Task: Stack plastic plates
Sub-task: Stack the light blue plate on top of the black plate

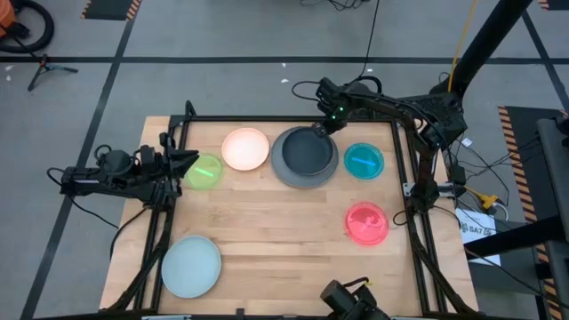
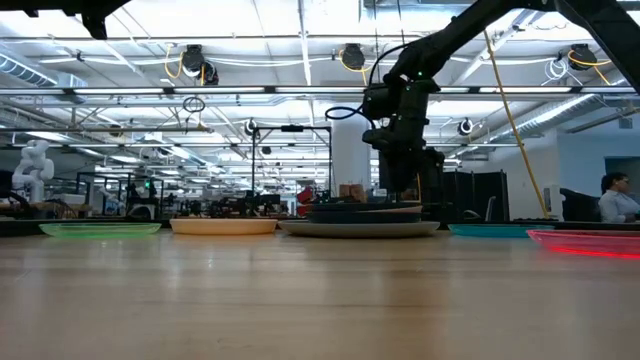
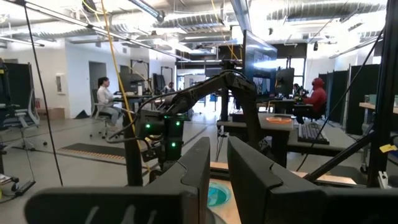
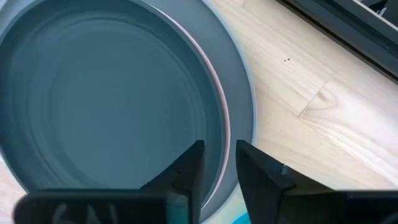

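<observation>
A stack stands at the table's far middle: a large grey plate [image 1: 283, 167] at the bottom, a thin pink rim [image 4: 226, 124] above it, and a dark navy plate [image 1: 305, 153] on top. My right gripper [image 1: 325, 125] is at the stack's far edge, part open around the navy plate's rim. A cream plate [image 1: 244, 148], a green plate [image 1: 205, 172], a teal plate [image 1: 364, 160], a red plate [image 1: 366, 222] and a pale blue plate [image 1: 191, 266] lie singly, flat on the table. My left gripper [image 1: 188, 162] is part open and empty at the left edge, beside the green plate. My right gripper has the dark navy plate's far rim [image 4: 219, 140] between its two fingers, one finger [image 4: 189, 168] inside the plate and one [image 4: 261, 177] outside. The fingers come from above and the far side, slanting down. The plate lies about level on the stack [image 2: 365, 211].
A black frame [image 1: 404, 169] runs round the table's far, left and right sides. Bare wood lies in the table's middle and near right. People sit at desks in the room beyond.
</observation>
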Controlling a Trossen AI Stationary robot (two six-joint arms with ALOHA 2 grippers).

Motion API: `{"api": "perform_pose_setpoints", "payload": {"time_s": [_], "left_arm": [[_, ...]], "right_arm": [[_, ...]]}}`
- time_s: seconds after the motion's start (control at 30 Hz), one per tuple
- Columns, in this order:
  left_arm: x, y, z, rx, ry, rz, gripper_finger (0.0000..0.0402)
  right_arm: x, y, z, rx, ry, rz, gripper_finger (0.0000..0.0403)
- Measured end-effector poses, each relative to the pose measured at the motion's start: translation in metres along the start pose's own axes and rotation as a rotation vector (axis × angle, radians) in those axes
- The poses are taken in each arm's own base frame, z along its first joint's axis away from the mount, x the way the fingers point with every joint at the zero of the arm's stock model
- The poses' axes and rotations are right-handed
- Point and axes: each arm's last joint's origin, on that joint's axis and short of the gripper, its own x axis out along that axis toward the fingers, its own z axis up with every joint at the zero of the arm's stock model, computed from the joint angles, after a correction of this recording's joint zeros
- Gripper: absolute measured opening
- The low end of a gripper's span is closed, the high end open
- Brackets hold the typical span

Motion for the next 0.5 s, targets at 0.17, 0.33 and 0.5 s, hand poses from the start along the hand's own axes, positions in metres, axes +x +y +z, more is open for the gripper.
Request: {"api": "perform_pose_setpoints", "payload": {"time_s": [0.17,0.33,0.5], "left_arm": [[0.000,0.000,0.000,0.000,0.002,0.000,0.0062],[0.000,0.000,-0.001,0.002,0.006,-0.001,0.0062],[0.000,0.000,-0.001,0.002,0.005,-0.001,0.0062]], "right_arm": [[0.002,0.017,-0.005,-0.056,-0.004,-0.026,0.0102],[-0.005,0.049,-0.019,-0.176,-0.066,-0.143,0.0094],[-0.028,0.083,-0.040,-0.224,-0.151,-0.113,0.0089]]}}
